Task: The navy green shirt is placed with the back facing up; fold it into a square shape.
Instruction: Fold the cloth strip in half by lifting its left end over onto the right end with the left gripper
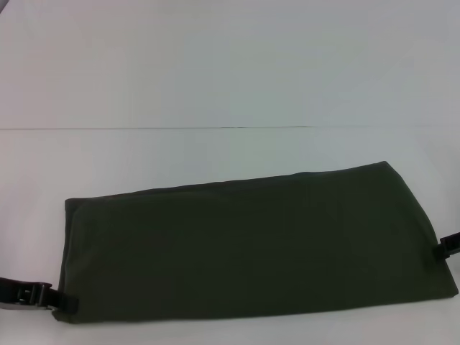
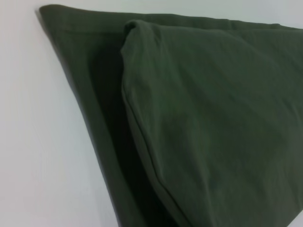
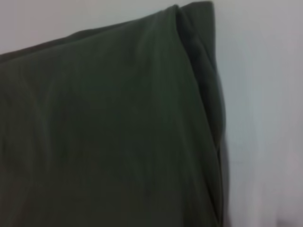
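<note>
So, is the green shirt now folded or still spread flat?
Folded: the green shirt lies as a long band, with a doubled layer at its end.

A plain white table (image 1: 215,154) is filling the frame under soft, even light, a thin dark seam (image 1: 158,129) running across its upper half, possibly where the surface is meeting a pale wall (image 1: 230,57).

Navy green shirt (image 2: 208,123) folded — upper layer overlapping lower, on white table (image 2: 38,142).
</note>
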Robot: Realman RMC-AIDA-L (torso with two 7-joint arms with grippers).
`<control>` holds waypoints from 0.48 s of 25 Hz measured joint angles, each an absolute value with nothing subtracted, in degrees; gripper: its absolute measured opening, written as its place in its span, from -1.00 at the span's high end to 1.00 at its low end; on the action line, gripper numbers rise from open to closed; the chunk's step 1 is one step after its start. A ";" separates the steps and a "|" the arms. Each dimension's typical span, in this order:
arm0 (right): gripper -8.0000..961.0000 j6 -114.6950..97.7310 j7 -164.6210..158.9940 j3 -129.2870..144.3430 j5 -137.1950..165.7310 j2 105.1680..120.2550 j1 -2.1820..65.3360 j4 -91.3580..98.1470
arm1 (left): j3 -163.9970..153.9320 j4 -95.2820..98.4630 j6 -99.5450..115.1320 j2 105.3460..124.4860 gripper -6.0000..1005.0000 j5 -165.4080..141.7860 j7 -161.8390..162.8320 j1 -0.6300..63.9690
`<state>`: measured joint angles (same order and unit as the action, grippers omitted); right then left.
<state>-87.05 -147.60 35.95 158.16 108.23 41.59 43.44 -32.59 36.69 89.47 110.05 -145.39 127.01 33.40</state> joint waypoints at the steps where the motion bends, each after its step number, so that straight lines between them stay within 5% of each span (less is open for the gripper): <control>1: -0.89 -86.90 -147.43 35.97 158.12 108.29 41.52 43.21 | -32.55 36.70 89.47 110.05 0.96 -145.39 127.01 33.40; 12: -0.89 -84.66 -145.20 36.03 156.02 110.02 40.56 40.04 | -32.39 36.63 89.48 110.03 0.96 -145.07 127.22 33.45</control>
<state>-84.66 -145.20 36.03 156.02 110.02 40.56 40.04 -32.39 36.63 89.48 110.03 -145.07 127.22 33.45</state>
